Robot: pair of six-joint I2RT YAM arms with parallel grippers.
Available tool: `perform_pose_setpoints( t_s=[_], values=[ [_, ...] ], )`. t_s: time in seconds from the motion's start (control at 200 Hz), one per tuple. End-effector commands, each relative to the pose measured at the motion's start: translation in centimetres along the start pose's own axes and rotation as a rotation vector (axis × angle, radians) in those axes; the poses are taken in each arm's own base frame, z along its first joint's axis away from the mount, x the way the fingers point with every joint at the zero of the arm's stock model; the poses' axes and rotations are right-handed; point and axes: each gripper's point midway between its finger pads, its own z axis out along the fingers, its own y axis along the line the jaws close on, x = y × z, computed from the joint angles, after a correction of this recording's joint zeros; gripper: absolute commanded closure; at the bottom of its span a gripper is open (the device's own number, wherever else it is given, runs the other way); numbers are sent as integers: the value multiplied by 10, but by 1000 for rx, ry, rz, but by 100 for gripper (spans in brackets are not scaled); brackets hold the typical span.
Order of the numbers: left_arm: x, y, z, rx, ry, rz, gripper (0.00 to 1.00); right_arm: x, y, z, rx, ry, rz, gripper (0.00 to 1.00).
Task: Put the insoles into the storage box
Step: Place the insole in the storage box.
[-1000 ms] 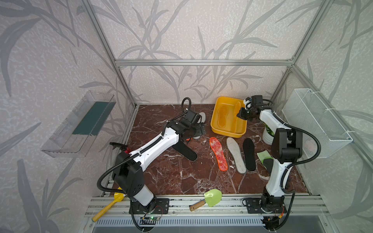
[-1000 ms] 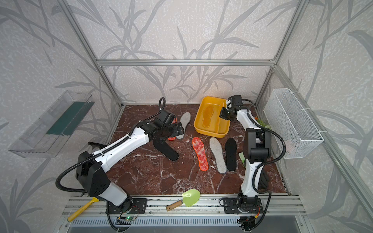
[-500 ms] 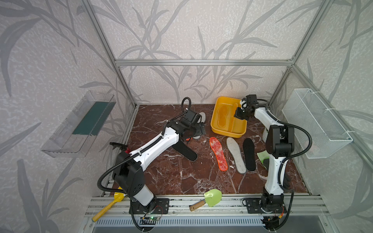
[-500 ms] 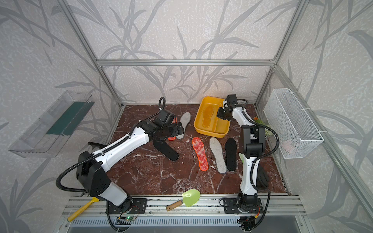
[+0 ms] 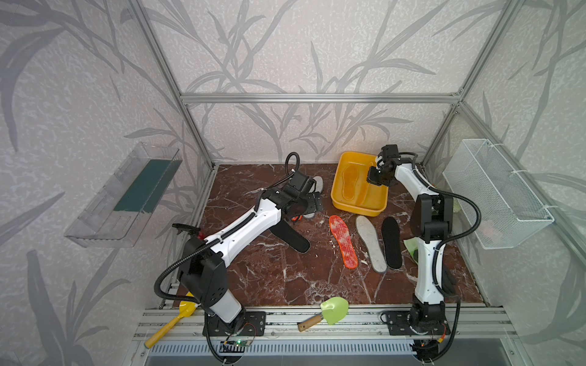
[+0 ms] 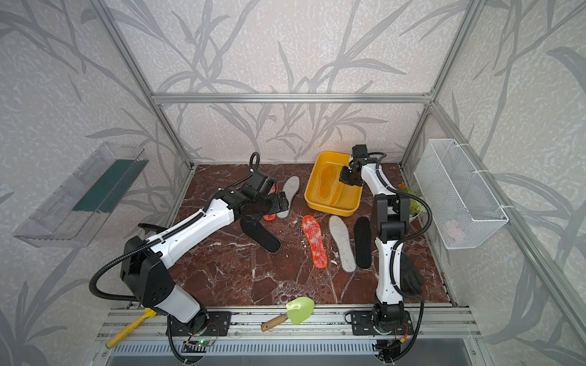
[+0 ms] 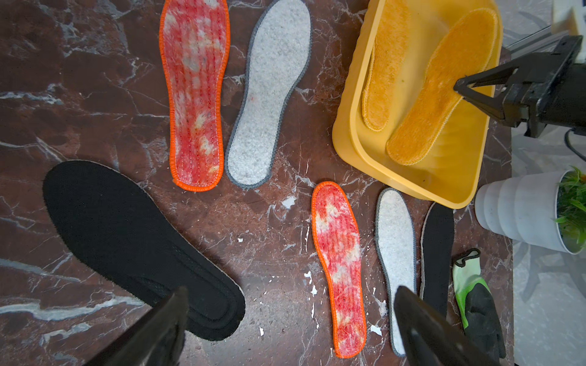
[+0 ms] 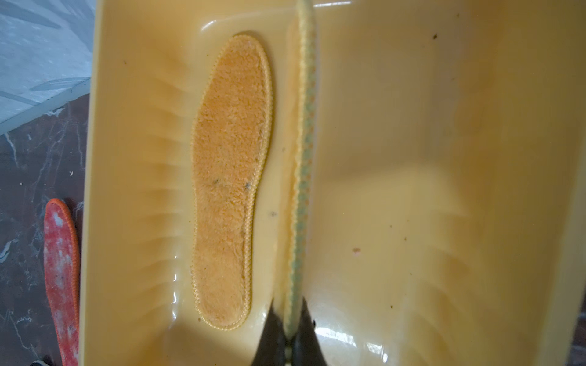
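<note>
Peeking into the shallow yellow plastic storage box with rounded corners (image 8: 126, 158) through the right wrist view: spotting one fuzzy yellow-orange foot-shaped insole (image 8: 231, 177) lying flat on the bottom, plus a second yellow-orange insole (image 8: 302, 158) seen edge-on just beside it, pinched at its rim between the tightly closed fingers of the right gripper (image 8: 288, 317). Same thing from the left wrist view: second yellow-orange insole (image 7: 444, 85) inside the box, next to the flat one. Can't tell whether touching the bottom or hanging free.

Got the left gripper (image 7: 290, 290) hovering over the dark red marble tabletop (image 7: 95, 79), fingers (image 7: 165, 323) spread wide apart, gripping nothing. Six more insoles out on the marble — a red-white mottled insole with an orange stitched rim (image 7: 195, 95) side by side with a light grey felt insole (image 7: 269, 95), a black insole (image 7: 133, 244) lying slantwise near those two, then a neat row just beside the box's wall: second red-white mottled insole (image 7: 339, 260), second grey felt insole (image 7: 396, 253), second black insole (image 7: 437, 253). In both top views, right gripper (image 5: 375, 177) (image 6: 348, 176) poised over the box, left gripper well apart from it, over the first red-white and grey pair.
</note>
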Motion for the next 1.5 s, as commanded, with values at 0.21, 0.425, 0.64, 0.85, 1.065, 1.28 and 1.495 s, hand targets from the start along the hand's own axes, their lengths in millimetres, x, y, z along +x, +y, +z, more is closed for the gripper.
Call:
perform_pose_setpoints(
  t_s=[0.21, 0.425, 0.64, 0.85, 1.065, 1.28, 1.495],
  values=[
    [-7, 5, -13, 2, -37, -8, 1, 7, -10, 1, 73, 52, -14, 100],
    [-6, 6, -11, -4, -33, -6, 1, 7, -15, 6, 100, 66, -39, 100],
    [-7, 6, -9, -5, -27, -8, 1, 6, -15, 11, 103, 82, -56, 98],
    [-6, 8, -7, -10, -22, -9, 1, 0, -17, 9, 123, 73, -65, 90],
    [-7, 9, -6, -10, -21, -11, 1, -5, -15, 7, 125, 69, -65, 80],
    [-8, 12, -7, -16, -25, -14, 1, -10, -11, -4, 124, 52, -66, 57],
    [-7, 13, -7, -16, -23, -19, 1, -14, -1, -19, 101, 27, -83, 51]
  ],
)
